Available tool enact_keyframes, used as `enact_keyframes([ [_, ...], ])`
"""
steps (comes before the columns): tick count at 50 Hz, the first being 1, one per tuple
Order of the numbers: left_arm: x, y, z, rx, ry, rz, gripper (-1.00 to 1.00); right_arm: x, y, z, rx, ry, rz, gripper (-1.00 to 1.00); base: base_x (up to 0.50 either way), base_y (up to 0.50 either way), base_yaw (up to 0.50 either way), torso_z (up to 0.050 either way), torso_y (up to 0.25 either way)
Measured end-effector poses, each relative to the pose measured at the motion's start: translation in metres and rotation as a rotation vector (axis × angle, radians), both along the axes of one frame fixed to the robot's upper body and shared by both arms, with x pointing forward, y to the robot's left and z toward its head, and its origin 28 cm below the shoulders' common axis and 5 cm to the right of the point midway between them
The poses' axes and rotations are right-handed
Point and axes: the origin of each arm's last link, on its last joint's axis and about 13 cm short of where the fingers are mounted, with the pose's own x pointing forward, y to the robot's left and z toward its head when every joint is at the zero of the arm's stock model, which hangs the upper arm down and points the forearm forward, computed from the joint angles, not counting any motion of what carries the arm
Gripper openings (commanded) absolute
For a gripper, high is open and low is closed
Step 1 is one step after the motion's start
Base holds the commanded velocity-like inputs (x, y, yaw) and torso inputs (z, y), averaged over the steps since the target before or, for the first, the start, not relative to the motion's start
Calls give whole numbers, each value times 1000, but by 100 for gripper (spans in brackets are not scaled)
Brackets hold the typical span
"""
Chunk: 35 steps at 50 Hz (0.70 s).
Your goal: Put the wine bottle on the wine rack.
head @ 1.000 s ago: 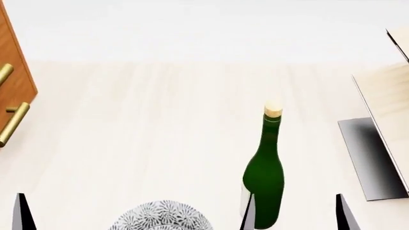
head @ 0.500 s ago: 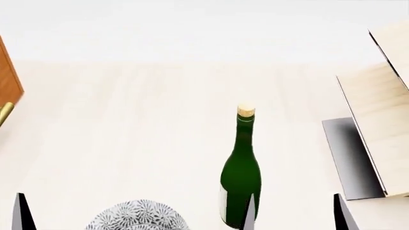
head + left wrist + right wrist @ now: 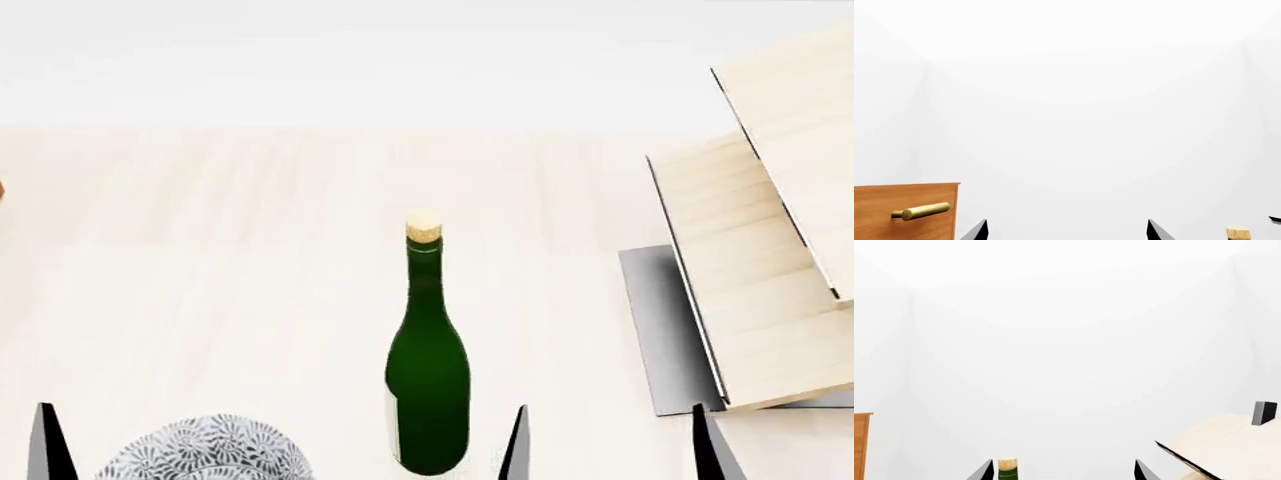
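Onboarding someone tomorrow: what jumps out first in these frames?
The upright dark green wine bottle with its tan cork, standing alone mid-table in the head view. To its right rises the wine rack, slanted pale-wood boards on a grey base. A grey-patterned bowl peeks in at the near left edge, and both grippers show only black fingertips, spread apart and holding nothing.
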Motion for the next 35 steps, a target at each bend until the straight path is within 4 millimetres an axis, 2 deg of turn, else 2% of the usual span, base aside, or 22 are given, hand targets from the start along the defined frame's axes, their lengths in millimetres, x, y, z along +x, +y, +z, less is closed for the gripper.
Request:
enact_keyframes([
  [35,0,0,1,-1,0,-3,100,0,0,1,-2,3,5,100,0,-202,0,0,0],
])
